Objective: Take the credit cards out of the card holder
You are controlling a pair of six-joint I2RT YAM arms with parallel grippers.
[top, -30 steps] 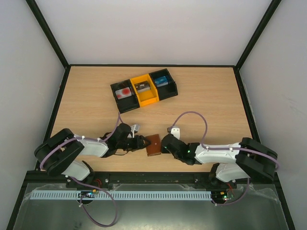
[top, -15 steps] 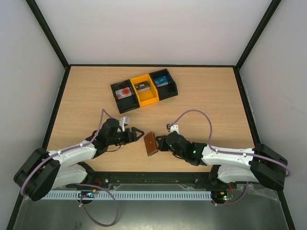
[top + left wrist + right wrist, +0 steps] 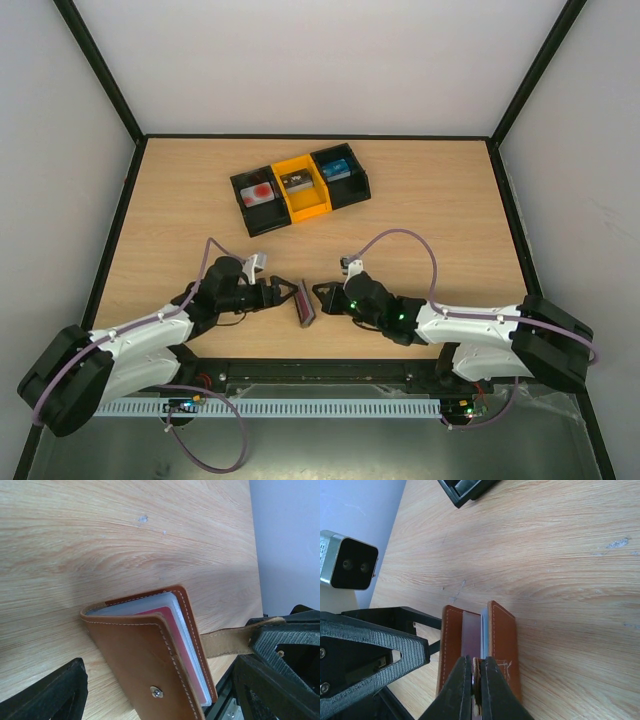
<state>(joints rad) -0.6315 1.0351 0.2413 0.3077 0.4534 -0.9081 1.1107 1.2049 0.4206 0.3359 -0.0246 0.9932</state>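
None of the cards we could see had left the card holder. It was held on edge above the table between the two arms, near the front edge, its brown covers parted a little. The right gripper had its fingers pressed together on the side tab, and that pinch appeared to keep the wallet upright. The left gripper was spread wide, one finger on each side of the near cover, touching nothing as far as we could tell. Between the covers a red-pink card showed its edge, still tucked among pale sleeves. A whitish piece with a red round mark lay in the left compartment of the black-and-yellow tray, well apart from the wallet. Whether it was one of the cards we could not say. We judged the job barely begun: the holder was presented and ajar, but the pull itself remained, and any second card inside was hidden from us.
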